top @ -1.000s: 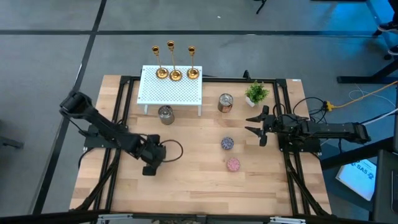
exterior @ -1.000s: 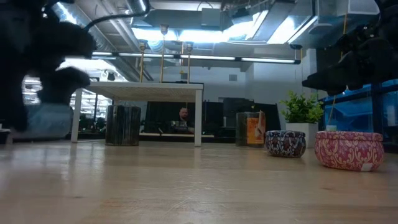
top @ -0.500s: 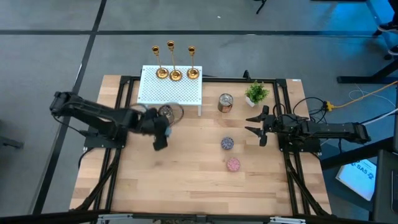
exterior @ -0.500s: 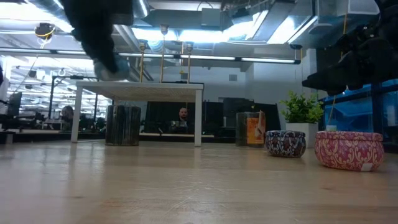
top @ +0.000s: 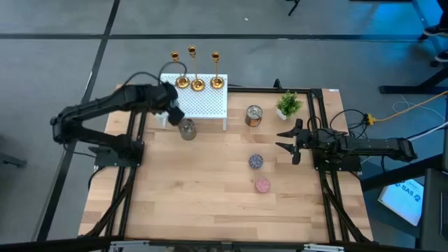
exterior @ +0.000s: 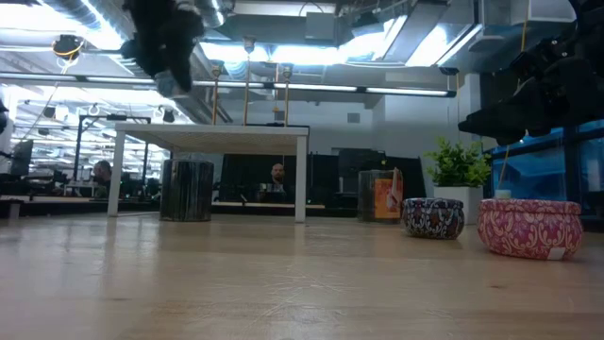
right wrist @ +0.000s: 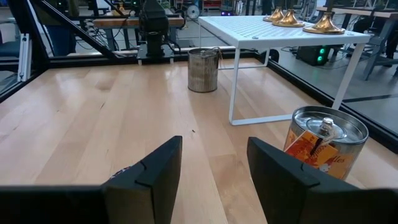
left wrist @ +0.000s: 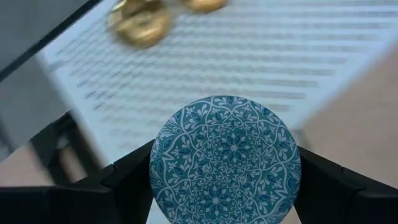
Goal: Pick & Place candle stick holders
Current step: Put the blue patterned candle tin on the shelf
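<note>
On my wooden table (top: 210, 203) a white perforated shelf (top: 199, 105) carries the three gold candle stick holders (top: 198, 84) along its back edge. My left gripper (top: 170, 108) hangs over the shelf's left end, clamped on a round blue patterned tin (left wrist: 225, 158). My right gripper (top: 285, 140) waits at the table's right side, fingers (right wrist: 273, 171) apart, gripping nothing.

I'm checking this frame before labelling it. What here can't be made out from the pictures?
- Left hand: in the high view it is too small to show its hold; in the left wrist view the blue patterned disc covers the gap between its fingers.
- Candle stick holders: blurred and cut off by the edge in the left wrist view.
- White perforated stand: the left arm hides its left corner in the high view.
</note>
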Motion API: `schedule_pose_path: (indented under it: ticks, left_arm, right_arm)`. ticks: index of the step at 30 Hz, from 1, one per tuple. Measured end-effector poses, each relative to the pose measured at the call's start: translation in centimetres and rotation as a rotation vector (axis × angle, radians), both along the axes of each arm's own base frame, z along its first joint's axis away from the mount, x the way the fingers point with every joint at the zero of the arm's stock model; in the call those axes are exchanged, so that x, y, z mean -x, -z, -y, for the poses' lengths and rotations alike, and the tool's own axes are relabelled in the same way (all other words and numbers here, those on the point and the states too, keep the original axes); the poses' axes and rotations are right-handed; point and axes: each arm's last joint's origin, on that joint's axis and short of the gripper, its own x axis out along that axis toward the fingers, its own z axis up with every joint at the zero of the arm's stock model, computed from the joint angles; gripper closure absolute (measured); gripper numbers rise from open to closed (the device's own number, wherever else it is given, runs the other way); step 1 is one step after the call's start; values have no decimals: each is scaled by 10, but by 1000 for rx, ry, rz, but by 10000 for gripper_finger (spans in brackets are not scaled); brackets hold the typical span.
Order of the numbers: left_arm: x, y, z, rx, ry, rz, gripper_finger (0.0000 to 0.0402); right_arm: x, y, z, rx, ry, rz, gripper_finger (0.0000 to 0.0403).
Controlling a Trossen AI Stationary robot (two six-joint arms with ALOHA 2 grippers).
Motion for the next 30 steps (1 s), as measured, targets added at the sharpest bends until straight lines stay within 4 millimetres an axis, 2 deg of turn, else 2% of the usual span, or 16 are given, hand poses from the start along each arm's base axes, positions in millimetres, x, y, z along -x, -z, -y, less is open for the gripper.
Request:
schedule_pose_path:
  ticks: [4,10,17,23,30]
  left_arm:
    - [14,2,-22,4,-116,-24,112]
    - [28,3,-50,17,-203,-15,112]
    - [24,15,-79,29,-61,-84,112]
    - [21,35,-107,106,-64,-99,112]
    - [22,42,-116,185,-32,-47,112]
  right_arm:
    - [0,0,0,0,0,0,217]
    - [0,0,0,0,0,0,217]
    - [0,0,0,0,0,0,217]
    - [0,0,0,-1,-9,-1,217]
    - [0,0,-1,-7,-41,-3,217]
